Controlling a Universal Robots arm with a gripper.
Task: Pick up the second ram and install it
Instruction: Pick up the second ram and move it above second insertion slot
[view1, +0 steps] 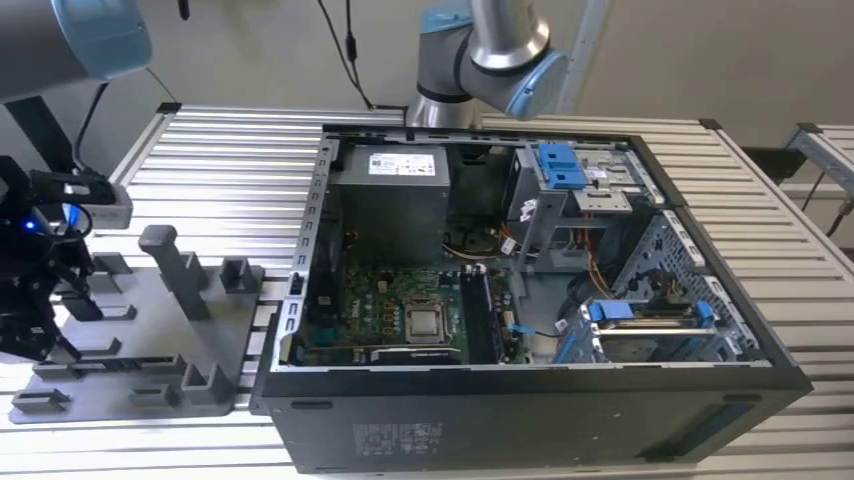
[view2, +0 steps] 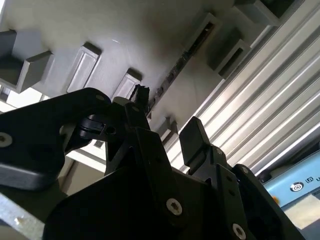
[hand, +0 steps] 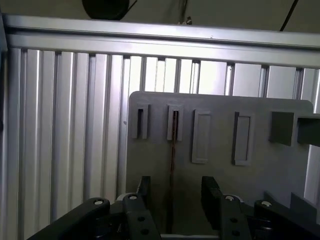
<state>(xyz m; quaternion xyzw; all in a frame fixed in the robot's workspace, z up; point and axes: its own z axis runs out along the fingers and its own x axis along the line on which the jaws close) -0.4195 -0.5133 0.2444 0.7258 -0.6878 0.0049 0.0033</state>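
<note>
The second ram (hand: 172, 150) is a thin dark stick standing on edge in a slot of the grey fixture plate (hand: 260, 180). In the second wrist view the ram (view2: 175, 67) runs as a dark line across the plate's pale surface. My gripper (hand: 177, 192) hangs just above the plate, open, with one black finger (hand: 144, 192) on each side of the stick and a gap to both. In the second wrist view the gripper (view2: 165, 125) has its fingertips close to the ram's near end. In the exterior view the gripper (view1: 54, 320) is over the fixture plate (view1: 147, 345) at the far left.
The open computer case (view1: 534, 400) sits to the exterior view's right of the plate, with the green motherboard (view1: 400, 300) and the grey power-supply box (view1: 387, 200) inside. Grey upright posts (view1: 163, 255) rise from the plate. A slatted aluminium table (view1: 227, 160) carries everything.
</note>
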